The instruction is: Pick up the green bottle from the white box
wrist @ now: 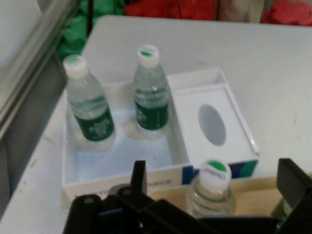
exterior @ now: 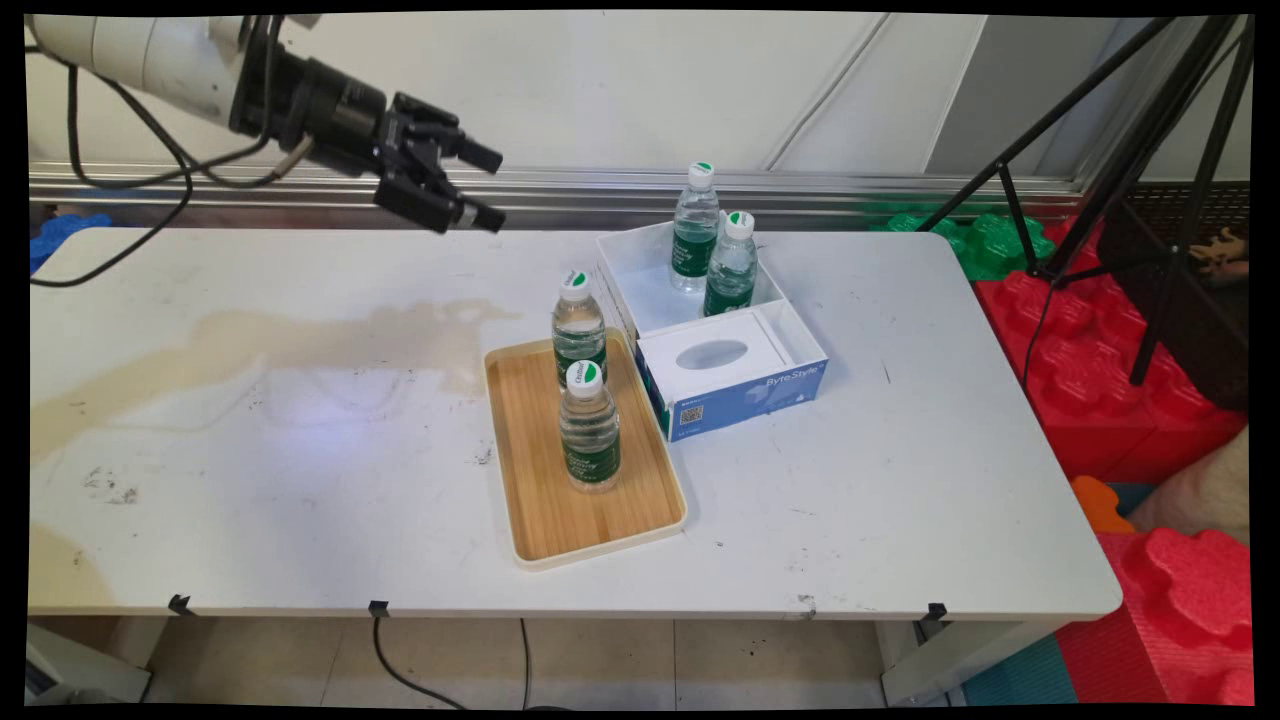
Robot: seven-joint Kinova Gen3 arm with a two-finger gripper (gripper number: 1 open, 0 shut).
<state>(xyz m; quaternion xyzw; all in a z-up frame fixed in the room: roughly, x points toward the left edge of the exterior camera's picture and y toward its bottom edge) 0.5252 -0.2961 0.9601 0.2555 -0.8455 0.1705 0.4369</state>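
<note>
My gripper [exterior: 487, 187] hangs open and empty above the table's back left, well clear of everything. To its right a wooden tray [exterior: 540, 500] carries two upright water bottles with green labels, one at the back [exterior: 579, 325] and one in front [exterior: 589, 430]. Behind the tray a white box [exterior: 612, 262] holds two more bottles [exterior: 694, 230] [exterior: 730, 265] and a white tissue insert [exterior: 712, 357]. In the hand view the gripper [wrist: 213, 168] looks over the tray's back bottle [wrist: 212, 192] toward the box [wrist: 117, 173], its two bottles [wrist: 90, 109] [wrist: 152, 97] and the insert [wrist: 212, 124].
My arm's brownish shadow falls over the table's left half. A metal rail [exterior: 800, 185] runs along the wall behind. Red foam blocks [exterior: 1100, 380], green ones [exterior: 985, 240] and a black tripod [exterior: 1150, 200] stand off the table's right side.
</note>
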